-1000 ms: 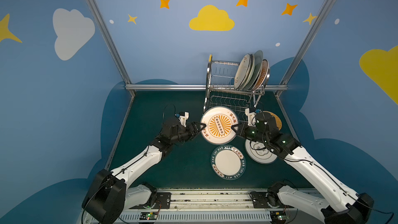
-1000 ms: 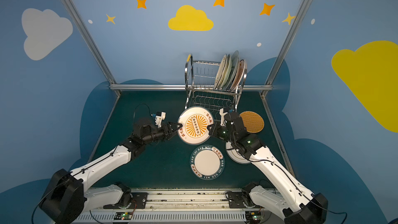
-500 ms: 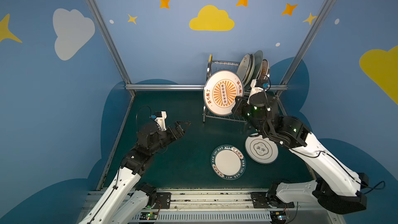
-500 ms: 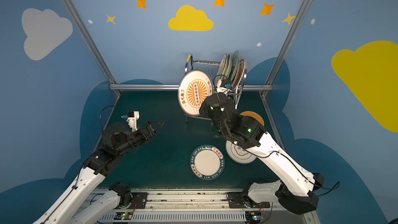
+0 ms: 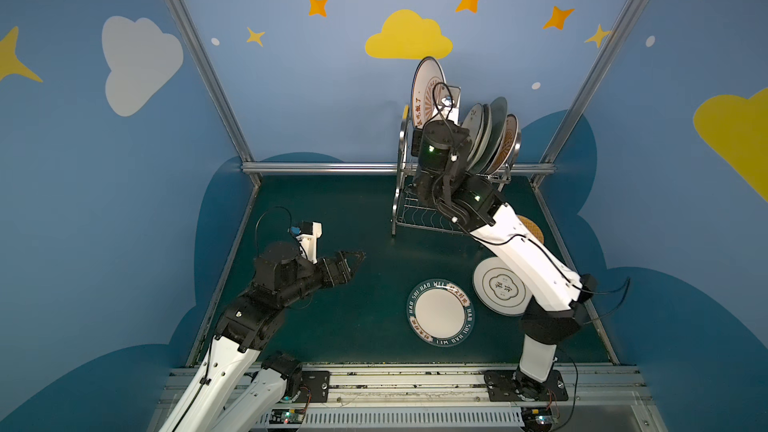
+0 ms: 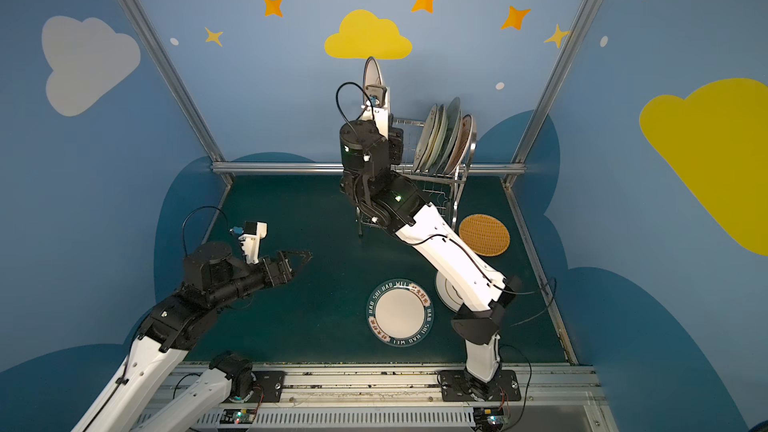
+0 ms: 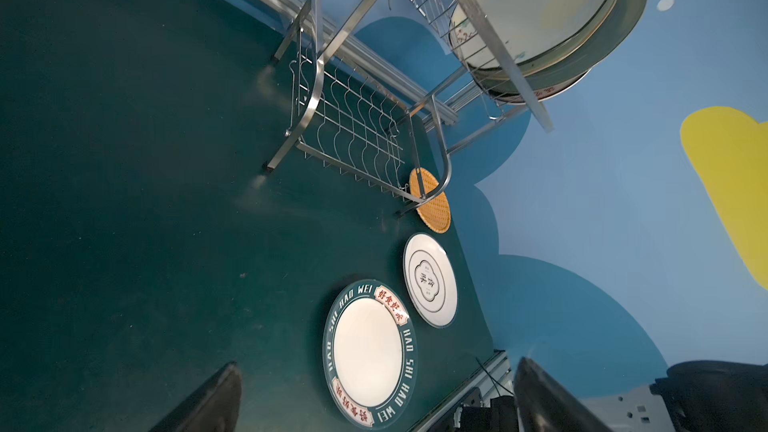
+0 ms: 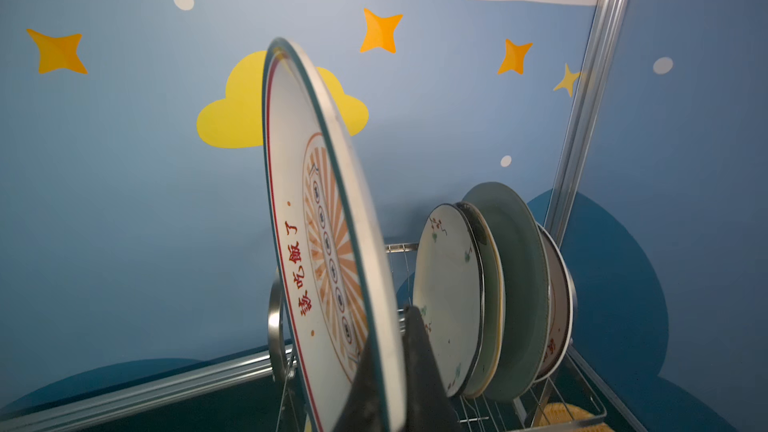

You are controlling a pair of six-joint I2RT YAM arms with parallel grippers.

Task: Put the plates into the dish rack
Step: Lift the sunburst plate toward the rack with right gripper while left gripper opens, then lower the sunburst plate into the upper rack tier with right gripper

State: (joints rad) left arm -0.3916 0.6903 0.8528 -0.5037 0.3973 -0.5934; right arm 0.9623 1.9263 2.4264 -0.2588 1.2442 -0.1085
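My right gripper (image 8: 390, 326) is shut on the lower rim of the orange sunburst plate (image 8: 316, 222). The plate (image 5: 428, 85) stands on edge, high above the left end of the dish rack (image 5: 401, 184). Several plates (image 5: 494, 135) stand in the right end of the upper tier. Flat on the table lie a teal lettered-rim plate (image 5: 440, 312), a white emblem plate (image 5: 496, 284) and an orange woven plate (image 6: 484, 234). My left gripper (image 5: 353, 257) hangs open and empty over the table's left half.
The rack's wavy-wire lower shelf (image 7: 353, 130) holds nothing. A metal rail (image 5: 324, 167) runs along the back of the green table behind the rack. My right arm (image 5: 519, 251) reaches over the white emblem plate. Blue walls close in both sides.
Both grippers were on the sunburst plate in front of the rack. The left one let go and drew back left. The right one raised the plate above the upper tier and turned it edge-on.
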